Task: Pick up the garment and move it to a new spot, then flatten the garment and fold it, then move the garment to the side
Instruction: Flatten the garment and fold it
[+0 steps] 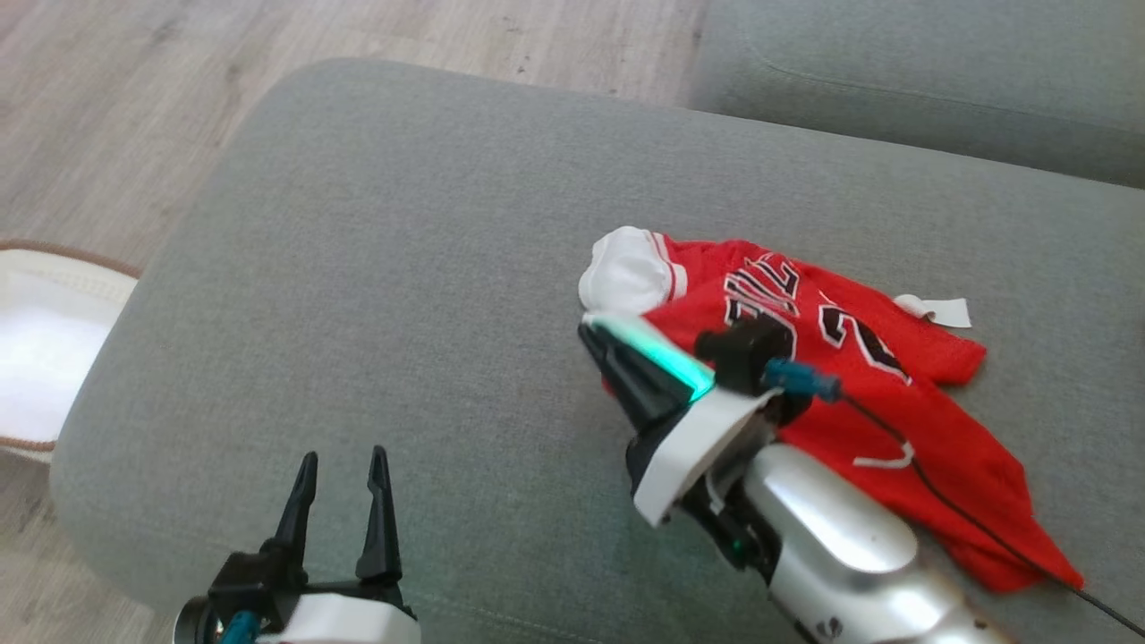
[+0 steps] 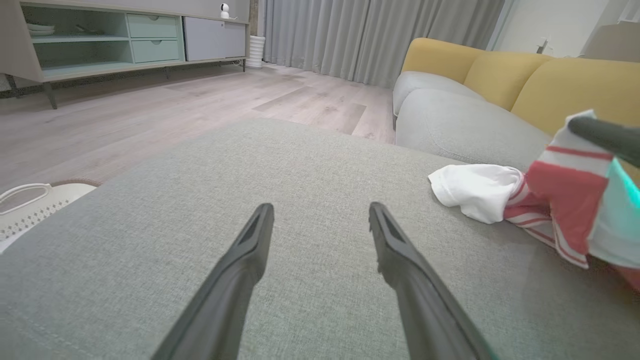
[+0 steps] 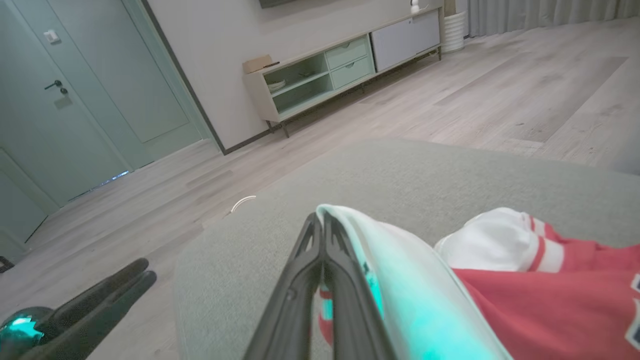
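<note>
A red jersey with white sleeves, the garment (image 1: 859,376), lies crumpled on the right half of the grey ottoman (image 1: 402,268). My right gripper (image 1: 592,329) is at its near-left edge, shut on a fold of the cloth, which drapes along one finger. In the right wrist view the closed fingers (image 3: 320,220) hold the pale hem of the garment (image 3: 550,300). The left wrist view shows that edge of the garment (image 2: 565,200) raised off the cushion. My left gripper (image 1: 343,465) stands open over bare cushion at the lower left, well clear of the cloth; its fingertips (image 2: 320,212) are spread with nothing between them.
A white basket (image 1: 36,358) sits on the wooden floor left of the ottoman. A grey sofa seat (image 1: 894,72) adjoins at the far right, with yellow back cushions (image 2: 500,70). A black cable (image 1: 966,514) from my right arm trails across the garment.
</note>
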